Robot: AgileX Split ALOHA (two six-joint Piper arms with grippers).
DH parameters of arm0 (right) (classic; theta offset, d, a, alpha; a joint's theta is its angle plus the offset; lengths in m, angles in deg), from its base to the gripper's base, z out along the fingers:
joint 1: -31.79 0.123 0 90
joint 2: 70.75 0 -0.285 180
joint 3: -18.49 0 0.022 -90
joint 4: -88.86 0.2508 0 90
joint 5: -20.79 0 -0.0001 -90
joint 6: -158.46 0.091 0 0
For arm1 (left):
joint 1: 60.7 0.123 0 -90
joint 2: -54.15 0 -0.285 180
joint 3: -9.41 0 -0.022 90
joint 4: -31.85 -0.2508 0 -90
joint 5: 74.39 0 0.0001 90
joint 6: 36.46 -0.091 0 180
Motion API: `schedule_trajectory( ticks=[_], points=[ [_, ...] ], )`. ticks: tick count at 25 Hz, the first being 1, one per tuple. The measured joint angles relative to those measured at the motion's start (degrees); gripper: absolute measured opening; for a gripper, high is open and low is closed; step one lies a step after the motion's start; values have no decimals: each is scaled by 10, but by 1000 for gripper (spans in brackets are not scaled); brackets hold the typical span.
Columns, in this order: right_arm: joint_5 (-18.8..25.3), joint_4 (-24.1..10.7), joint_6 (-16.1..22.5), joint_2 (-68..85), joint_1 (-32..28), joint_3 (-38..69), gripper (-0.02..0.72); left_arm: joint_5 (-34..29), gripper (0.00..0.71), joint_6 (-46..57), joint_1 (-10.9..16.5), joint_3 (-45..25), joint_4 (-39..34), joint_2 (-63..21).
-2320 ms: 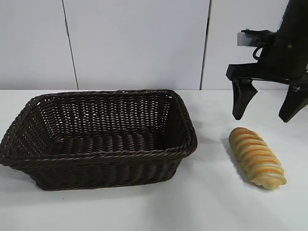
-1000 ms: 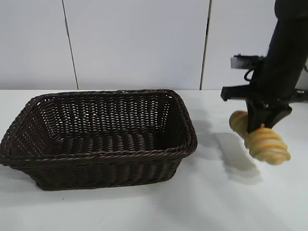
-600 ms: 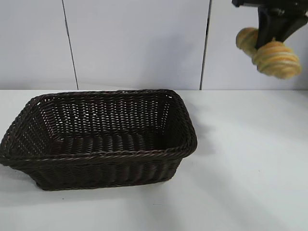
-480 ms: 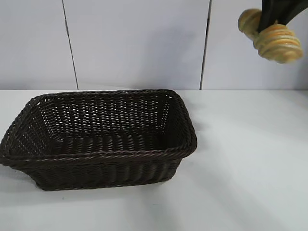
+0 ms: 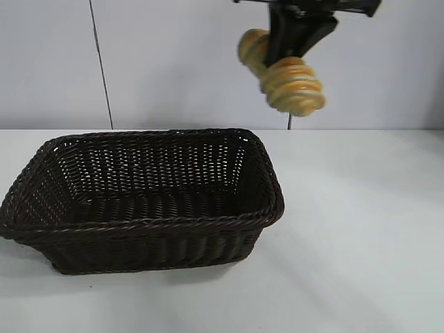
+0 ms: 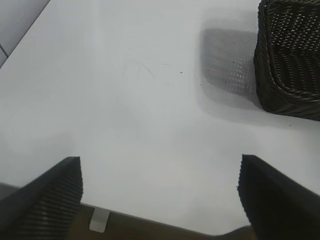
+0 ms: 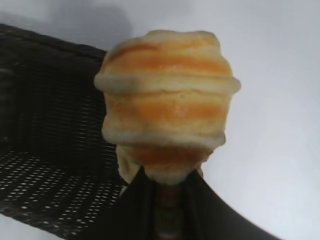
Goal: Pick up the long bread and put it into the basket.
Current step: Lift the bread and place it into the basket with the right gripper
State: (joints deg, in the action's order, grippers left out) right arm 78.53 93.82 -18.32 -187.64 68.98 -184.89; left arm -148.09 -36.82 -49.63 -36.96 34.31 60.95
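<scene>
Bread, the long bread (image 5: 283, 73), hangs pinched at its middle in the right gripper (image 5: 295, 38), high above the basket (image 5: 149, 222)'s right rim, so the basket lies down and left; the left gripper (image 6: 160, 195) waits wide apart.

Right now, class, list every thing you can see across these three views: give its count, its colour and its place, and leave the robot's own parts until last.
long bread: one, golden-tan with orange-brown stripes, held in the air above the basket's right end.
basket: one, dark brown wicker, on the table's left half, nothing inside it.
table: one, white, under everything.
wall: pale panels with dark seams, behind the table.
right gripper: one, black, at the top of the exterior view, jaws shut on the long bread's middle.
left gripper: one, black, jaws wide open over bare table beside the basket's end, holding nothing.
</scene>
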Motion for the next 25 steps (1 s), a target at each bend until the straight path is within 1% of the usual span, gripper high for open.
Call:
schedule_trajectory(
  ticks=[3, 8, 11, 17, 20, 21, 23, 24, 25],
  points=[
    [-18, 4, 1, -11, 7, 0, 72, 0, 615, 0, 0, 0, 0, 0],
    [-51, 2, 1, -39, 7, -2, 72, 0, 615, 0, 0, 0, 0, 0],
    [-56, -5, 0, -81, 7, -2, 72, 0, 615, 0, 0, 0, 0, 0],
    [-80, -6, 0, -172, 7, -2, 72, 0, 615, 0, 0, 0, 0, 0],
    [-89, 2, 0, -183, 7, -5, 73, 0, 615, 0, 0, 0, 0, 0],
    [-89, 5, 0, -183, 7, -11, 84, 0, 615, 0, 0, 0, 0, 0],
    [-79, 9, 0, -183, 7, -35, 154, 0, 615, 0, 0, 0, 0, 0],
    [-75, 9, 0, -183, 7, -48, 230, 0, 615, 0, 0, 0, 0, 0],
    [-67, 9, 0, -183, 7, -61, 326, 0, 615, 0, 0, 0, 0, 0]
  ],
)
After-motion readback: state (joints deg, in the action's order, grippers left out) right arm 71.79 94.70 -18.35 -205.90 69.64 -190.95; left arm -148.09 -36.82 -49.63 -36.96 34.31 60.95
